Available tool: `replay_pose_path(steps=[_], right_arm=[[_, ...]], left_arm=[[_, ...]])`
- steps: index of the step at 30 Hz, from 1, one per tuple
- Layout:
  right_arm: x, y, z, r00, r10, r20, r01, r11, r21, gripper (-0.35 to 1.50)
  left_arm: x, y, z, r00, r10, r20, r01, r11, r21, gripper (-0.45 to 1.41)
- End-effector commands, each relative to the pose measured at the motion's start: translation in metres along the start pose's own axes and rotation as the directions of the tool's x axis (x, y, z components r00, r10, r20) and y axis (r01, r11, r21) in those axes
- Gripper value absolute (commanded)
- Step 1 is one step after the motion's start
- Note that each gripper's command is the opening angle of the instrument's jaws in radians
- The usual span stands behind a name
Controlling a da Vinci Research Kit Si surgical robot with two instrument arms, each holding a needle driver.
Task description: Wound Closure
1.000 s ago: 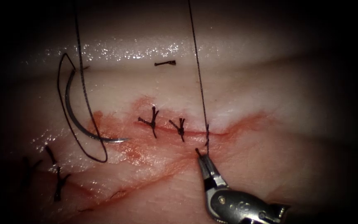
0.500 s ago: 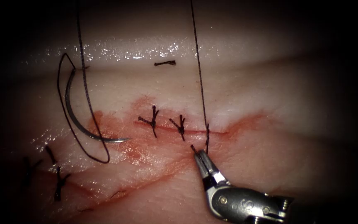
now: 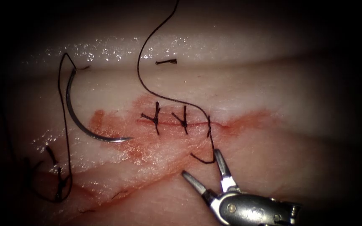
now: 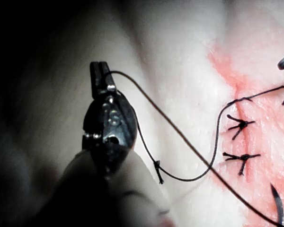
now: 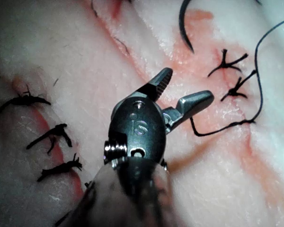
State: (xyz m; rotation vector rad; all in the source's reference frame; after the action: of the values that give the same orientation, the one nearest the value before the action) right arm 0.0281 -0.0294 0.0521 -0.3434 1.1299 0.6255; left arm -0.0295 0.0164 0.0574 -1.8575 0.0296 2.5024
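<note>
Endoscope view: the right claw point(image 3: 200, 164) sits at lower centre, its halves spread apart and empty, beside the thread point(image 3: 139, 71) tail. The needle point(image 3: 80, 121) lies loose on the tissue point(image 3: 273, 167), left of the cut point(image 3: 197, 124).

Left wrist view: the left claw point(image 4: 100, 69) is clamped together on the thread point(image 4: 180, 137).

Right wrist view: the right claw point(image 5: 185, 91) gapes, holding nothing.

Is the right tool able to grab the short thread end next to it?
Probably yes. The right tool has its jaws open and holds nothing, and the short thread end lies loose on the tissue between them, uncovered.
</note>
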Motion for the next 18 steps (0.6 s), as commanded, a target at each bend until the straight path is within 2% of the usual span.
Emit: replay_pose_path(steps=[1, 4, 5, 6, 7, 8, 10, 14, 18], right_arm=[[0.0002, 0.0006, 0.0005, 0.999, -0.035, -0.005, 0.035, 0.999, 0.025, 1.38], [0.0011, 0.0022, 0.0008, 0.998, -0.049, -0.033, 0.052, 0.994, 0.096, 1.28], [0.0018, 0.0030, 0.0013, 0.997, -0.035, -0.069, 0.046, 0.985, 0.164, 0.88], [0.0018, 0.0030, 0.0013, 0.997, -0.035, -0.069, 0.046, 0.985, 0.164, 0.88], [0.0022, 0.0034, 0.0016, 0.996, -0.032, -0.086, 0.049, 0.979, 0.197, 0.41], [0.0033, 0.0043, 0.0026, 0.995, 0.039, -0.089, -0.016, 0.970, 0.243, -0.35], [0.0037, 0.0047, 0.0032, 0.995, 0.051, -0.088, -0.027, 0.967, 0.254, -0.35], [0.0052, 0.0058, 0.0061, 0.979, 0.193, -0.058, -0.167, 0.938, 0.303, -0.35], [0.0052, 0.0058, 0.0089, 0.968, 0.248, -0.044, -0.214, 0.901, 0.377, -0.35]], left_arm=[[0.0007, 0.0006, 0.0005, 1.000, -0.002, -0.020, 0.002, 1.000, -0.012, -0.45], [0.0027, 0.0028, 0.0000, 0.998, -0.004, -0.059, 0.002, 0.999, -0.040, -0.45], [0.0037, 0.0037, -0.0001, 0.997, 0.000, -0.072, -0.003, 0.999, -0.049, -0.45], [0.0037, 0.0037, -0.0001, 0.997, 0.000, -0.072, -0.003, 0.999, -0.049, -0.45], [0.0042, 0.0041, -0.0001, 0.997, 0.001, -0.077, -0.005, 0.999, -0.052, -0.45], [0.0050, 0.0050, -0.0001, 0.996, 0.005, -0.087, -0.010, 0.998, -0.058, -0.45], [0.0053, 0.0053, -0.0001, 0.996, 0.007, -0.083, -0.011, 0.998, -0.056, -0.45], [0.0064, 0.0069, -0.0001, 0.996, 0.009, -0.086, -0.014, 0.998, -0.059, -0.45], [0.0071, 0.0083, -0.0003, 0.996, 0.006, -0.086, -0.011, 0.998, -0.064, -0.45]])
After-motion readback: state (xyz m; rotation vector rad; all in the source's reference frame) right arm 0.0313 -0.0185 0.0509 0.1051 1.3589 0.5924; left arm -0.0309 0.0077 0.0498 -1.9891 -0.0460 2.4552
